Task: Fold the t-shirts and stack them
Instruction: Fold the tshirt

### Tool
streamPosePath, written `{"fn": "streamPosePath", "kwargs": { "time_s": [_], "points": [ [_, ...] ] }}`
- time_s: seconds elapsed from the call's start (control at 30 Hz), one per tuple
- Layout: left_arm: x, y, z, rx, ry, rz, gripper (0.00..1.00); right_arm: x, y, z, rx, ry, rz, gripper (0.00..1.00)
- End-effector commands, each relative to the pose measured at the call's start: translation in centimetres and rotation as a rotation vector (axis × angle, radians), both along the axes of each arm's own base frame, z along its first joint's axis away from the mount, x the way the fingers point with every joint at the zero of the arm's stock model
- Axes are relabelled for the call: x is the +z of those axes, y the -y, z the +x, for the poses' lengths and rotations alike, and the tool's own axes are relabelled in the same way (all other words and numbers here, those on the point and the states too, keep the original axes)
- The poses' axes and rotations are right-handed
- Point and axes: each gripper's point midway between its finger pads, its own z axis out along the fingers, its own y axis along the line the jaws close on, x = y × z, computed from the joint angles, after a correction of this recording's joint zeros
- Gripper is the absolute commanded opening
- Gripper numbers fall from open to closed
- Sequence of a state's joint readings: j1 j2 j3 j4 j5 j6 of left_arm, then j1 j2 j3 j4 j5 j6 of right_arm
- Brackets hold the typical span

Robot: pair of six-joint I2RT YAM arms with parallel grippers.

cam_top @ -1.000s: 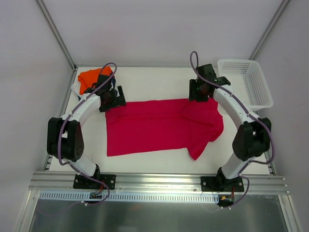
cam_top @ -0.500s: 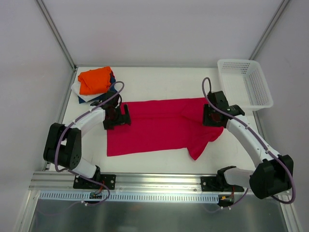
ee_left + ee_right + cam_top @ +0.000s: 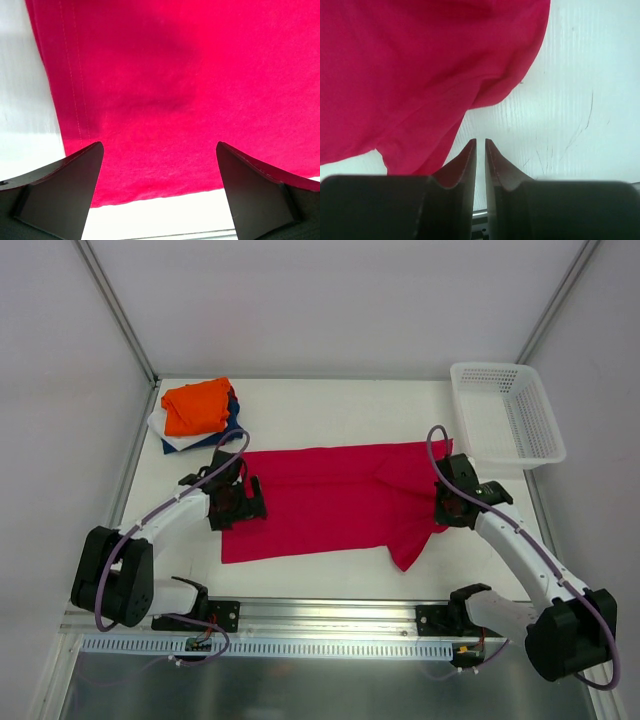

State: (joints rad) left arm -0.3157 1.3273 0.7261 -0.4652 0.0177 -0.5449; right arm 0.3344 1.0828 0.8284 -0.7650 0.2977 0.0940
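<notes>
With left gripper (image 3: pixel 160 150) hovering, spread wide, over one crimson-red cloth t-shirt (image 3: pixel 320 500); right gripper (image 3: pixel 480 142) pinching nearly closed, empty. Sitting apart: three folded tees (image 3: pixel 197 406).

- Flat white table (image 3: pixel 330 410).
- On it, crimson t-shirt (image 3: pixel 330 500), spread flat; its hem is under the left gripper (image 3: pixel 240 504) fingers and its sleeve beside the right gripper (image 3: pixel 450 506) fingers.
- Stack of folded t-shirts (image 3: pixel 195 408), beyond the left fingers.
- White mesh basket (image 3: pixel 490 367), beyond the right fingers.
</notes>
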Motion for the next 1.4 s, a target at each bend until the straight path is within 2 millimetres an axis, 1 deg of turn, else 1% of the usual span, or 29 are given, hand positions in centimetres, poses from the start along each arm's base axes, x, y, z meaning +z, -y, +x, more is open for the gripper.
{"fn": "streamPosePath", "kwargs": {
  "time_s": [0.0, 0.07, 0.1, 0.13, 0.17, 0.2, 0.23, 0.3, 0.43, 0.47, 0.6, 0.67, 0.7, 0.77, 0.87, 1.03, 1.2, 1.23, 1.3, 1.33, 1.37],
  "points": [
    [-0.1, 0.3, -1.1, 0.017, -0.009, -0.016, 0.97, -0.2, -0.5, -1.5, -0.013, -0.013, 0.037, 0.15],
    [-0.3, 0.4, -1.5, 0.017, -0.018, -0.017, 0.96, -0.4, -0.9, -1.8, -0.025, -0.020, 0.064, 0.13],
    [-0.5, 0.3, -1.8, 0.017, -0.026, -0.016, 0.96, -0.9, -0.9, -2.0, -0.028, -0.029, 0.066, 0.10],
    [-0.6, 0.5, -1.9, 0.017, -0.028, -0.017, 0.96, -1.2, -1.1, -2.2, -0.027, -0.033, 0.073, 0.10],
    [-0.6, 0.5, -2.0, 0.016, -0.029, -0.015, 0.96, -1.5, -1.4, -2.4, -0.024, -0.039, 0.087, 0.10],
    [-0.8, 0.4, -2.2, 0.016, -0.034, -0.012, 0.96, -1.8, -1.6, -2.4, -0.028, -0.036, 0.097, 0.13],
    [-0.8, 0.5, -2.3, 0.016, -0.035, -0.013, 0.96, -2.4, -1.9, -2.9, -0.018, -0.052, 0.106, 0.13],
    [-0.9, 0.4, -2.3, 0.019, -0.037, -0.010, 0.96, -2.8, -2.3, -2.9, -0.024, -0.055, 0.123, 0.14],
    [-0.9, 0.5, -2.2, 0.015, -0.037, -0.010, 0.96, -2.9, -2.9, -2.7, -0.025, -0.038, 0.137, 0.15],
    [-0.9, 0.6, -2.2, 0.014, -0.035, -0.010, 0.96, -3.2, -3.2, -2.9, -0.024, -0.046, 0.150, 0.16],
    [-0.7, 0.6, -2.0, 0.012, -0.031, -0.011, 0.96, -4.1, -3.9, -2.6, -0.036, -0.040, 0.176, 0.21],
    [-0.7, 0.6, -2.0, 0.009, -0.033, -0.008, 0.96, -4.6, -4.0, -2.9, -0.034, -0.061, 0.173, 0.20],
    [-0.8, 0.6, -2.1, 0.009, -0.035, -0.005, 0.96, -4.7, -4.1, -2.9, -0.038, -0.064, 0.171, 0.18],
    [-0.8, 0.5, -2.1, 0.011, -0.032, -0.006, 0.96, -5.2, -4.3, -3.1, -0.047, -0.060, 0.181, 0.17],
    [-0.9, 0.5, -2.1, 0.010, -0.036, -0.003, 0.96, -5.8, -4.2, -3.5, -0.069, -0.056, 0.185, 0.16],
    [-1.0, 0.4, -2.1, 0.006, -0.041, 0.005, 0.96, -6.3, -3.8, -3.7, -0.096, -0.045, 0.174, 0.17],
    [-0.9, 0.5, -1.9, 0.002, -0.038, 0.004, 0.96, -6.5, -2.0, -3.6, -0.120, -0.048, 0.054, 0.17],
    [-0.9, 0.5, -1.9, 0.002, -0.037, 0.003, 0.96, -6.4, -2.1, -3.5, -0.115, -0.047, 0.054, 0.17],
    [-0.9, 0.5, -1.8, 0.001, -0.035, 0.003, 0.96, -6.6, -2.2, -3.2, -0.116, -0.046, 0.052, 0.19],
    [-0.9, 0.5, -1.9, -0.001, -0.036, 0.004, 0.96, -6.6, -2.3, -3.1, -0.112, -0.043, 0.052, 0.23],
    [-0.9, 0.5, -1.9, -0.002, -0.036, 0.005, 0.96, -6.6, -2.3, -3.0, -0.113, -0.043, 0.051, 0.24]
  ]
}}
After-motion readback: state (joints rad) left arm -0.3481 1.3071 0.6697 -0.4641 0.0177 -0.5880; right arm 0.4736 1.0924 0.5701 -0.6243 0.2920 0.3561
